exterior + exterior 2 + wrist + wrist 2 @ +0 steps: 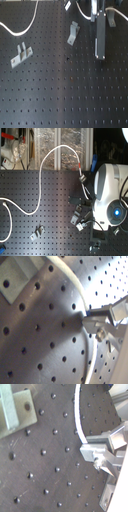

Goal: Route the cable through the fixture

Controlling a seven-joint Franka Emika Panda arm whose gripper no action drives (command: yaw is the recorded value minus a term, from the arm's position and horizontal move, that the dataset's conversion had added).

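**A:** Where is the cable [37, 183] lying?

**B:** In the second exterior view it is running as a thin white cord from the left edge of the black pegboard worktop [30, 228], curving up past the board's far edge, arching over, and coming down toward the white robot arm [107, 193] on the second exterior view's right. In the first exterior view a stretch of it is curving across the far left corner.

**A:** And the hand?

**B:** In the second wrist view the hand [89, 448] is pinching the cable; the cord is running straight between the fingers [102, 440], just above the holes of the board. The first wrist view is showing the same grip.

**A:** What else is sitting on the board?

**B:** In the first exterior view a metal bracket [21, 54] is standing at the left, and a second bracket [73, 34] is standing farther back, near the middle, just left of the arm. Both are standing well apart from each other.
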